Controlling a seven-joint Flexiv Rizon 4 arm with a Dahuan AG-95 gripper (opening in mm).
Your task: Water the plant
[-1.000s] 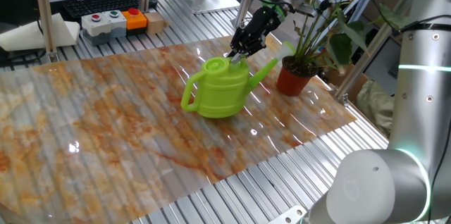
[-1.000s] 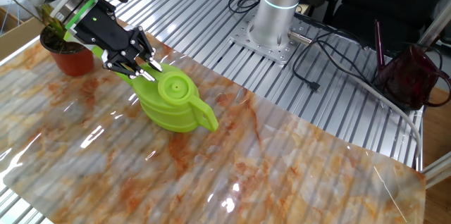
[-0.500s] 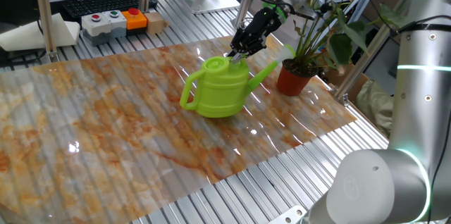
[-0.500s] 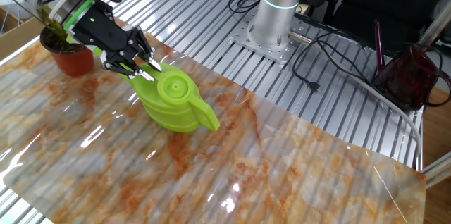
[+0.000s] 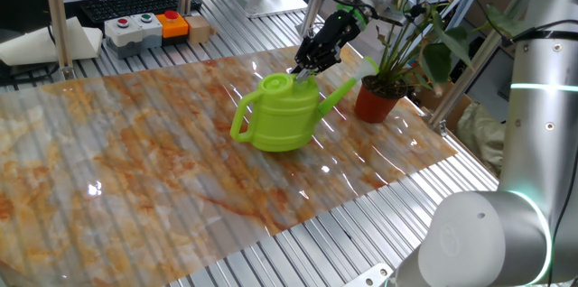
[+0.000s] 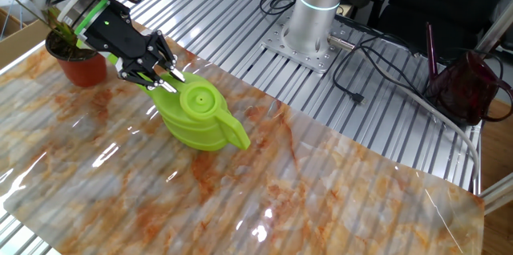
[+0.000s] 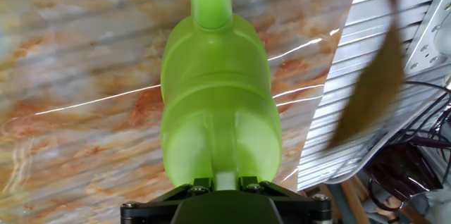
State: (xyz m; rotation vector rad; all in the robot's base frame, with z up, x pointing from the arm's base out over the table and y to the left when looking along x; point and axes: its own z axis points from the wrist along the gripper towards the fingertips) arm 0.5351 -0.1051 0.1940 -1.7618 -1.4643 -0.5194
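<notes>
Gripper (image 5: 304, 68) pinched narrowly on the top of the lime-green watering can (image 5: 282, 112), w/ can resting on marble-patterned table (image 5: 135, 161). Its spout pointed toward the plant (image 5: 397, 48) in a terracotta pot, standing just beside at table's edge.

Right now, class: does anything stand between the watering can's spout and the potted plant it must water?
Nothing visible does. The lime-green watering can sits on the marbled mat, its spout pointing at the plant in its terracotta pot, with only bare mat between. The fingers grip the can's top.
</notes>
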